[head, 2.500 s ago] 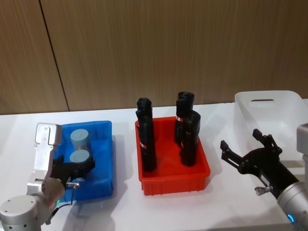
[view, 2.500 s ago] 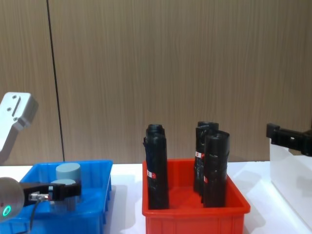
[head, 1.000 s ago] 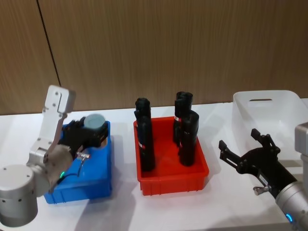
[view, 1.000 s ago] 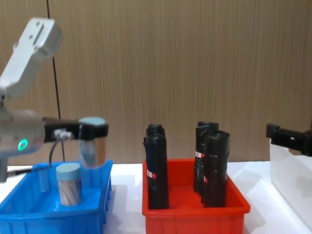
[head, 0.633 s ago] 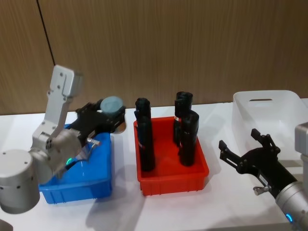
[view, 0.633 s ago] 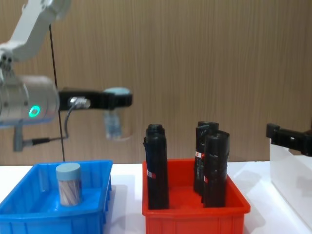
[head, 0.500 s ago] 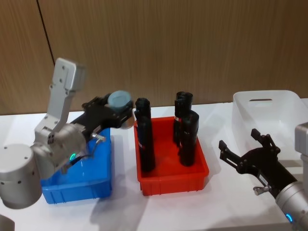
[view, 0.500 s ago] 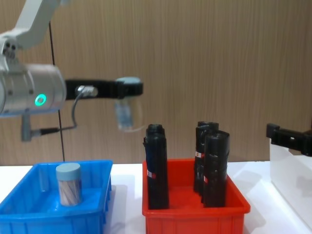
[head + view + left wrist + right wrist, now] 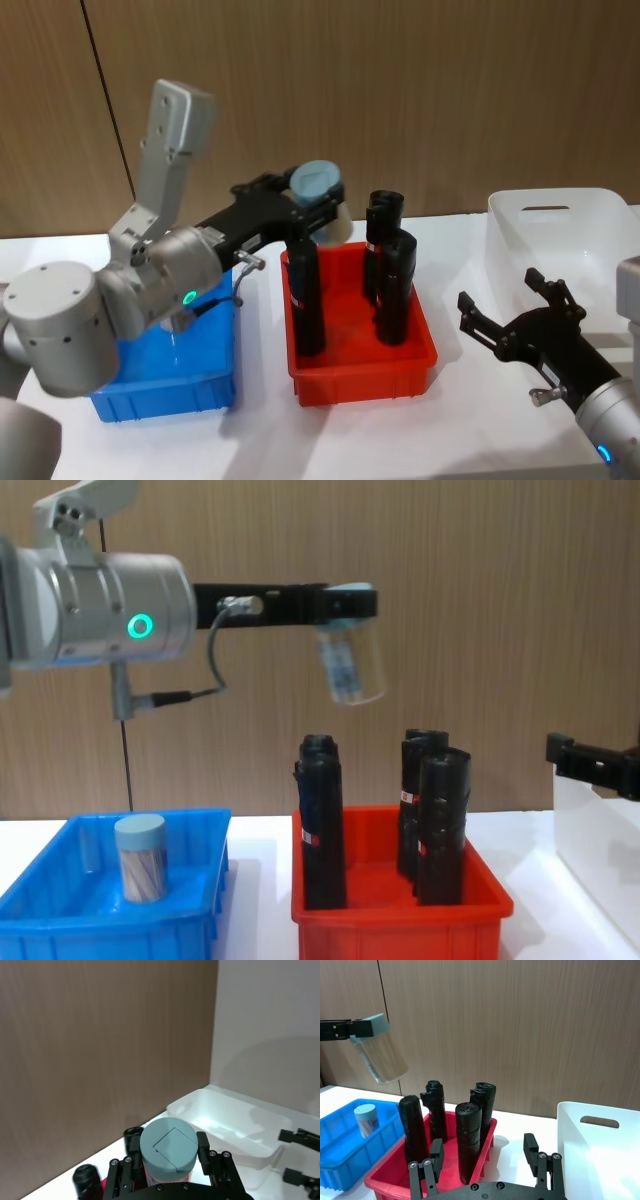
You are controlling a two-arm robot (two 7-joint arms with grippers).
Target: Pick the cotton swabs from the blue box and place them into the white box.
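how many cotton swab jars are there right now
2. One cotton swab jar hangs tilted in the left gripper, above the red bin; the other jar stands upright in the blue box.

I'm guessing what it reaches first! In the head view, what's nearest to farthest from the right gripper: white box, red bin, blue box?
From the right gripper:
1. The translucent white plastic box, right beside it.
2. The red plastic bin, in the middle.
3. The blue plastic box, far left.
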